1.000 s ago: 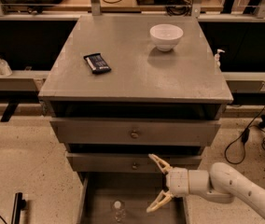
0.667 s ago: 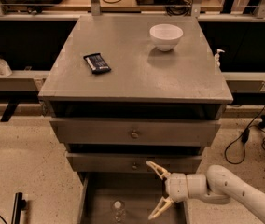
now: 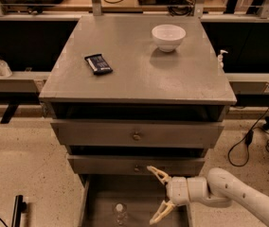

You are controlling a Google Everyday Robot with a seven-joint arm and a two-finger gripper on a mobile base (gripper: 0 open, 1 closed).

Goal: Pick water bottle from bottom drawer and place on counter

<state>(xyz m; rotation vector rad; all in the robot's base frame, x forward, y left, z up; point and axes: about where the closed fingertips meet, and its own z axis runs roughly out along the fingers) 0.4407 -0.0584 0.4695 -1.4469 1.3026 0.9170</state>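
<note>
**Gripper (image 3: 156, 195) open over the bottom drawer (image 3: 89, 197), water bottle (image 3: 120, 213) not grasped**

The gripper is at the end of the white arm (image 3: 229, 193), which enters from 4 o'clock in the camera view. It sits over the right half of the pulled-out bottom drawer. Its two cream fingers (image 3: 158, 174) are spread wide, point toward 9 o'clock and hold nothing.

The water bottle stands upright on the drawer floor, white cap uppermost. It lies at about 8 o'clock from the gripper, near the lower finger but apart from it. No finger touches the bottle.

Compared with the view one second ago, the gripper has shifted slightly toward 6 o'clock, lower over the drawer, with the same finger spread. The bottle has not moved.

The counter (image 3: 139, 79) carries a white bowl (image 3: 168, 36) at about 1 o'clock from its centre. A dark packet (image 3: 98, 63) lies at about 9 o'clock. Both are where they were before. The two knobbed drawers (image 3: 137, 134) above the bottom drawer are partly pulled out.
</note>
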